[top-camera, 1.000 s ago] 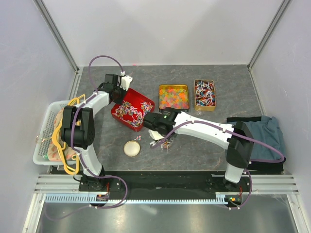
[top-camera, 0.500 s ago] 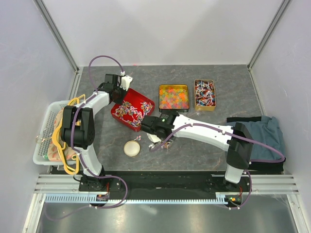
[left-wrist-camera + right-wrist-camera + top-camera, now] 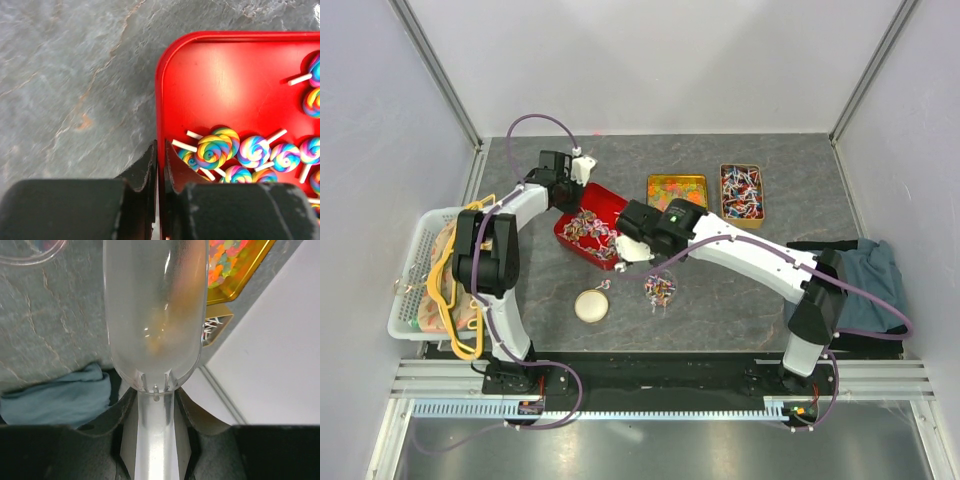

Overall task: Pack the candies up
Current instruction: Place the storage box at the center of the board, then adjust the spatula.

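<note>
While your left pincer (image 3: pixel 159 152) pinches the rim of the red tray (image 3: pixel 158 95) and your right pincer (image 3: pixel 156 410) clamps the clear scoop (image 3: pixel 155 315), the candies (image 3: pixel 215 150) lying in that tray on the counter (image 3: pixel 75 75) look light and brittle, so slide under them rather than squeeze.

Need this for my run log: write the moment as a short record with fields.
left pincer: shut on the red tray rim
right pincer: shut on the clear scoop handle; scoop looks empty
red tray contents: swirl candies on sticks
clear cup: some candies inside
round lid: beside the cup, apart from it
gold tins: two, far side, both filled
</note>
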